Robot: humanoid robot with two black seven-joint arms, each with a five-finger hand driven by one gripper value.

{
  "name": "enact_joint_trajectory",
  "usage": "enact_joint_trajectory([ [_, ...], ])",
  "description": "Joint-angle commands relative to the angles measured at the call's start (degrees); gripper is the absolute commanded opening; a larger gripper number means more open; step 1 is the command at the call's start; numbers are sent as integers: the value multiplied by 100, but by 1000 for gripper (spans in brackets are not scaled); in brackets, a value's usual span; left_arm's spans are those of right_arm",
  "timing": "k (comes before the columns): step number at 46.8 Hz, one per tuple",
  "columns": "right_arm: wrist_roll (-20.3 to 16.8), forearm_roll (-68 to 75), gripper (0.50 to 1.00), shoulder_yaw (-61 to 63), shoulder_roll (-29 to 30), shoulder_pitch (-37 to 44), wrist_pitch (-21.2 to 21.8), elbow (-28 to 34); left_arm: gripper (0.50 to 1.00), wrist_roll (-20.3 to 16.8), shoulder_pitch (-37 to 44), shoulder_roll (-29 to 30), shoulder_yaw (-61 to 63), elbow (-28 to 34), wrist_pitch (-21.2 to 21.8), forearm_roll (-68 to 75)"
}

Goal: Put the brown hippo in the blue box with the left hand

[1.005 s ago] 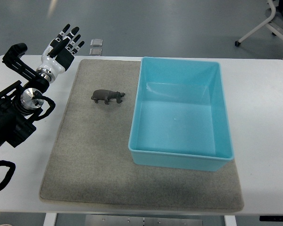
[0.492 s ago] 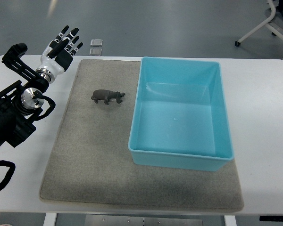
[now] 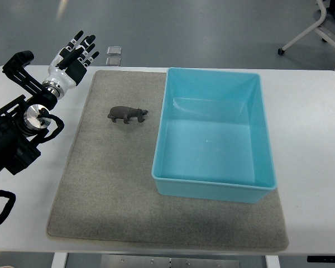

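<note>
A white table (image 3: pixel 318 128) carries a grey mat (image 3: pixel 106 190), and on the mat's right part sits the blue box (image 3: pixel 215 134), open-topped and with nothing inside, well to the right of the fingers (image 3: pixel 85 49). The left hand (image 3: pixel 72 60) reaches in from the left edge over the table's far-left corner, its fingers spread, extended and holding nothing. The brown hippo (image 3: pixel 127 114) stands on the mat, below and to the right of the fingertips and clearly apart from them, between the hand and the box's left wall. Its long axis runs left to right, head pointing right toward the box. Two small clear squares (image 3: pixel 114 54) lie on the floor just right of the fingertips.
</note>
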Motion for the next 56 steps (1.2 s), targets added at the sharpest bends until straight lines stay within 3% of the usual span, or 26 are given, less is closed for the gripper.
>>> enact_joint_trajectory([
  [1,0,0,936,0,0,0,0,0,996,0,-17,9,-3,2,-4,358],
  [39,0,0,936,0,0,0,0,0,996,0,-35,967,348,-1633,-22,5016],
  [56,0,0,936,0,0,0,0,0,996,0,-667,1266,1508,-1835,-22,6353],
])
